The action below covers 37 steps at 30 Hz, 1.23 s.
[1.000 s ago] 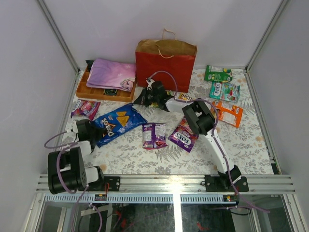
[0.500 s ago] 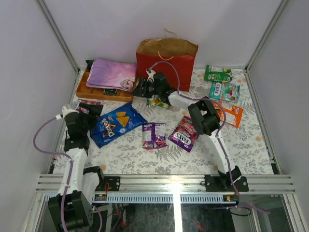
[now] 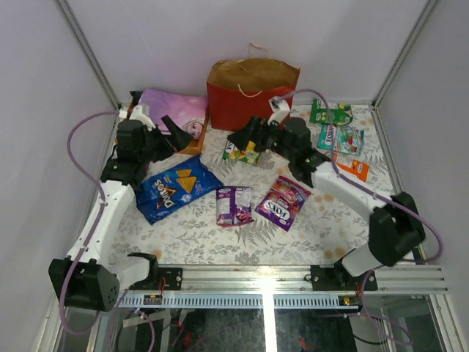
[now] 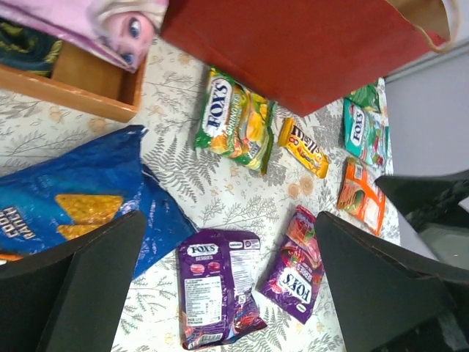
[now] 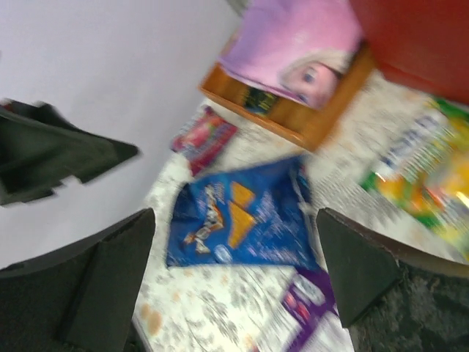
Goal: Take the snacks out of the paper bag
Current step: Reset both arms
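Note:
The red paper bag (image 3: 253, 97) stands upright at the back, its brown inside showing; its contents are hidden. The snacks lie out on the table: a blue Doritos bag (image 3: 176, 188), two purple Fox's packs (image 3: 234, 205) (image 3: 282, 202), a green-yellow Fox's pack (image 3: 244, 152), green (image 3: 330, 111), teal (image 3: 341, 138) and orange (image 3: 354, 169) packs. My left gripper (image 3: 170, 132) hangs open above the tray's corner, empty. In the left wrist view the left gripper (image 4: 227, 286) looks down on a purple pack (image 4: 216, 293). My right gripper (image 3: 245, 136) is open and empty in front of the bag. The blurred right wrist view shows the right gripper (image 5: 231, 275) facing the Doritos bag (image 5: 242, 213).
An orange wooden tray (image 3: 196, 144) with a pink-purple folded cloth (image 3: 176, 110) sits back left, next to the bag. A small yellow M&M's pack (image 4: 303, 147) lies right of the green-yellow pack. A red pack (image 5: 205, 136) lies near the left wall. Metal frame posts edge the table.
Both grippers have opened. The left arm has risen and swung back toward the tray. The right gripper has pulled back to the right, and the green-yellow pack now lies uncovered before the bag.

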Motion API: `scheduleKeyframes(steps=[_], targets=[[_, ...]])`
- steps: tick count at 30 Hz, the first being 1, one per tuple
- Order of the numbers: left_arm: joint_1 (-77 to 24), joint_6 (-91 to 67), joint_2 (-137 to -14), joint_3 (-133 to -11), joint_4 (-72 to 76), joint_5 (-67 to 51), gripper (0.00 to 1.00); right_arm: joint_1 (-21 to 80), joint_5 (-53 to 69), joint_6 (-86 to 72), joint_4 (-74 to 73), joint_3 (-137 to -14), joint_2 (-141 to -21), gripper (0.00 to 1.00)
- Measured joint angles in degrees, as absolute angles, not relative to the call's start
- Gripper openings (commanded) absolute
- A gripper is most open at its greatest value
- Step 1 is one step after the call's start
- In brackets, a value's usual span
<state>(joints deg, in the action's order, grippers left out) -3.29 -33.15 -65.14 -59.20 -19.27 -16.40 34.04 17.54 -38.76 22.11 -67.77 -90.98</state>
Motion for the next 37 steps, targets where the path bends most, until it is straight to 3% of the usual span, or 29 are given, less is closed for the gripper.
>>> scheduleKeyframes(steps=[8, 15, 37], targets=[[-10.2, -30.9, -61.6, -55.4, -17.9, -9.5, 1.0, 33.6, -6.3, -33.3, 13.1, -35.6, -61.7, 0.99], [-10.3, -29.1, -55.1, -53.5, -17.9, -8.5, 1.0, 33.6, -20.1, -29.8, 1.7, -27.9, -41.4, 0.99], [-10.3, -22.2, -56.0, -54.4, -24.1, -3.3, 1.0, 33.6, -24.1, -28.4, -5.3, -31.3, -42.2, 0.99]])
